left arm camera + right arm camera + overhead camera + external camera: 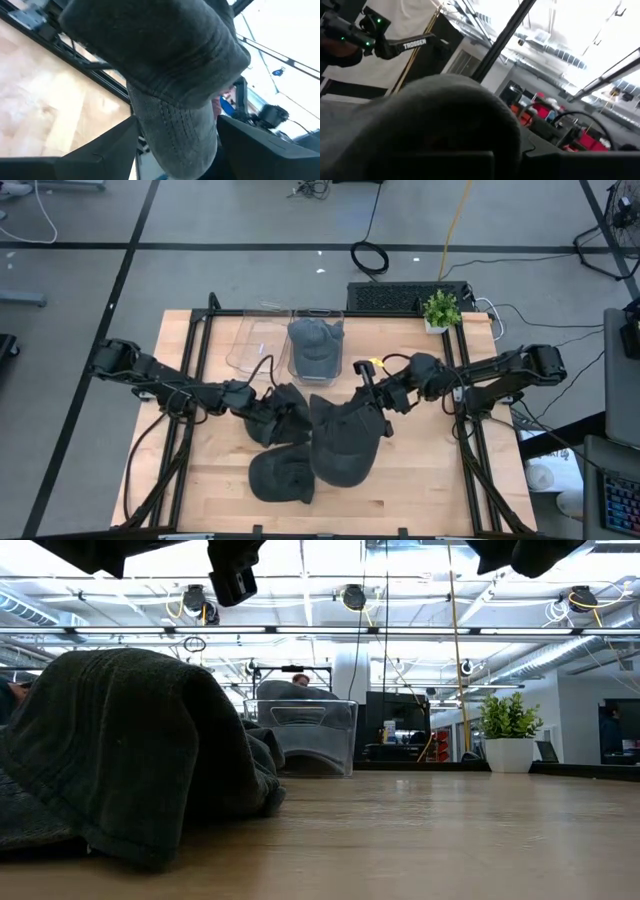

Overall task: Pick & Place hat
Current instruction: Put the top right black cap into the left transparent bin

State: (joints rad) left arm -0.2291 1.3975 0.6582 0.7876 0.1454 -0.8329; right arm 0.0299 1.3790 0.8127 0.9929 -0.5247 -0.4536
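Several dark grey hats are in view. One hat (290, 415) lies on the table below my left gripper (262, 408) near the table's middle. A larger hat (345, 442) hangs from my right gripper (372, 398) and fills the left wrist view as hat; the right wrist view shows it as hat (435, 120). A third hat (282, 477) lies flat on the table near its near edge and shows in the low view as hat (120, 750). A fourth hat (316, 345) sits inside a clear bin (318, 370). My left gripper is part open and holds nothing; the larger hat's stitched brim (175, 135) is ahead of its two fingers (112, 147). It comes level from the table's left. The crown bulges out beyond the fingers. My right gripper holds the larger hat by its far edge (362, 410), coming slanting from the table's right. The hat itself covers the fingers in the right wrist view, so the kind of hold does not show. The hat spreads toward the near edge below the gripper.
A second clear container (255, 340) stands left of the bin at the far edge. A small potted plant (440, 310) stands at the far right corner, seen also as plant (510, 730). Bare wood (440, 470) lies at the near right and near left.
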